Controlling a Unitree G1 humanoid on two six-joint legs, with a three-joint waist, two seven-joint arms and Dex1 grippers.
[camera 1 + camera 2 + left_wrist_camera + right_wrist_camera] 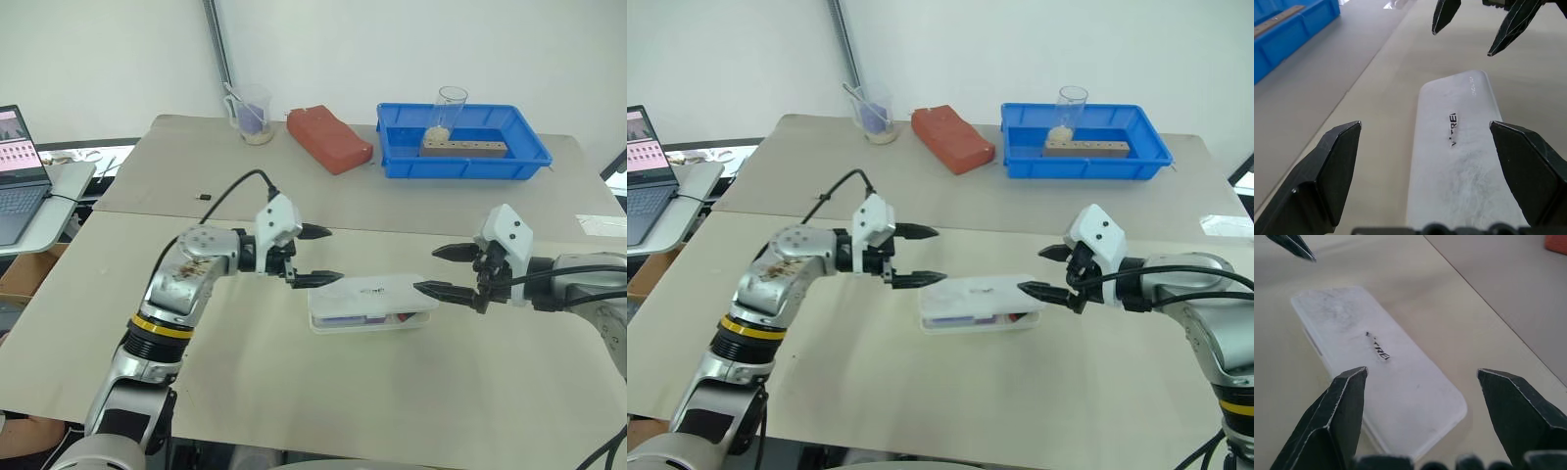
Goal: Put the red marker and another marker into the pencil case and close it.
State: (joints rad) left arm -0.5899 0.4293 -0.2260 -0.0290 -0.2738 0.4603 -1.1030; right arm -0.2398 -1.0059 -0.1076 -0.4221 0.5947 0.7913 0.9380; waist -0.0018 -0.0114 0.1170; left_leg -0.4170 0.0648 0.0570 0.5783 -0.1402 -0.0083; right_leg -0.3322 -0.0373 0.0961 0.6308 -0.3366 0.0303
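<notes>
The pencil case (377, 292), a flat translucent white box with black lettering, lies with its lid on top in the middle of the table. A purple shape (343, 318) and a red shape (397, 316) show dimly through its front wall; I cannot make out the markers more clearly than that. My left gripper (335, 255) hovers open at the case's left end, just above it, holding nothing. My right gripper (425, 270) stands open at the case's right end, its lower fingertip close to the lid. The case's lid (1459, 161) lies below the left fingers, and the same lid (1386, 377) lies below the right fingers.
At the back of the table stand a blue tray (402, 162) holding a wooden block and a glass, a red brick-shaped block (328, 137) and a clear measuring cup (253, 113). A small black item (204, 196) lies left of centre. A laptop (20, 186) sits off the table's left side.
</notes>
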